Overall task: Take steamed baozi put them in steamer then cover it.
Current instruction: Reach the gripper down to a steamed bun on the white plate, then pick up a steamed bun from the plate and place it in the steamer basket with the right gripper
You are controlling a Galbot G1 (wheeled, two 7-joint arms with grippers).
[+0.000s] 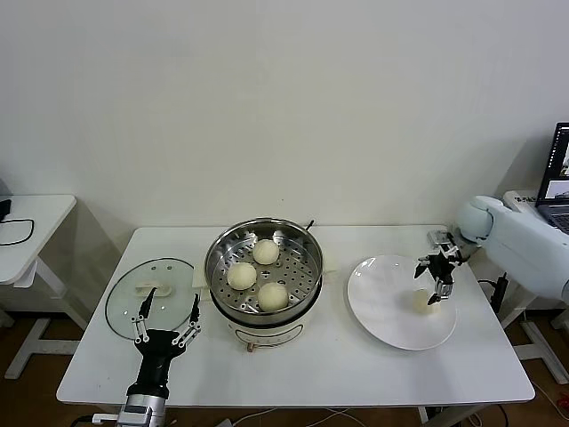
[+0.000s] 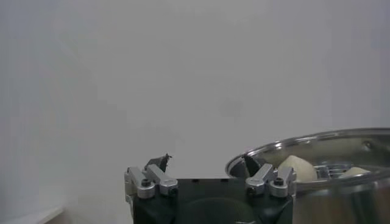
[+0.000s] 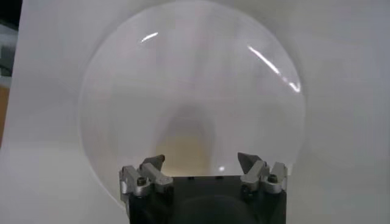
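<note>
Head view: 3 smooth domed baozi (image 1: 266, 252) on perforated steel steamer (image 1: 302, 276) tray, both grippers' fingers wide.

Head camera high and set back, looking forward and down across the white table (image 1: 356, 374), left wrist camera low, facing level past the steamer (image 2: 341, 176) rim, also in head view, right wrist camera close, facing the plate (image 3: 183, 79), shared likewise
</note>
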